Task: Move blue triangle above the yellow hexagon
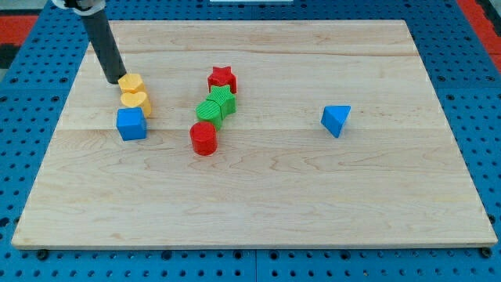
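Your arm carries no gripper, so there is nothing to open or close: it ends in a straight dark rod, and my tip rests on the pale wooden board near the view's top left corner, holding nothing. The tip sits just at the left edge of the upper yellow block, touching it or very nearly so; you cannot tell which from this angle.

The blue triangle block lies well apart from all of that, alone on the view's right half of the board, about midway up, with nothing beside it.

Over on the left, two yellow blocks stand one against the other, the lower yellow block just below and slightly right of the upper one. Their outlines are clear enough for you to be sure which is the hexagon: the upper one; the lower is a heart. A blue cube sits directly under the lower yellow block, touching it.

Near the board's middle you will see a slanting chain: a red star block at the top, two green blocks pressed together below it, and a red cylinder at the bottom end

The board rests on a blue perforated surface
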Controlling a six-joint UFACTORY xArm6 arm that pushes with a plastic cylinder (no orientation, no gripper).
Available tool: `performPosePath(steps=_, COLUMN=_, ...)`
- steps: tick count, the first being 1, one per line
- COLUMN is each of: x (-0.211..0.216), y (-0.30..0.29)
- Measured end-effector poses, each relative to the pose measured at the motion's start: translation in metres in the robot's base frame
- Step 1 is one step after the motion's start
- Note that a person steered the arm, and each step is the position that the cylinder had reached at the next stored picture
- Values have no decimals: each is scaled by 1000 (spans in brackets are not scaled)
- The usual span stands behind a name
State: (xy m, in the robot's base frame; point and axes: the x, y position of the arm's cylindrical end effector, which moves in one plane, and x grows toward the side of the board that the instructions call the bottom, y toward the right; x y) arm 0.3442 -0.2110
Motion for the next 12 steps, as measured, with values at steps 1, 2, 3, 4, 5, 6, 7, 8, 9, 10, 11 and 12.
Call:
performPosePath(steps=1, x=13, y=9)
performPosePath(steps=2, x=13, y=11)
performPosePath(steps=3, x=-42, y=42)
performPosePath(steps=4, x=-113, y=70)
performPosePath(steps=5, x=-150, y=144)
performPosePath(steps=6, x=-142, y=261)
performPosePath(steps=7, x=-84, y=354)
performPosePath(steps=8, x=-36, y=393)
performPosePath(steps=9, x=37, y=434)
performPosePath(steps=10, x=95, y=441)
performPosePath(steps=11, x=121, y=428)
performPosePath(steps=12, x=128, y=378)
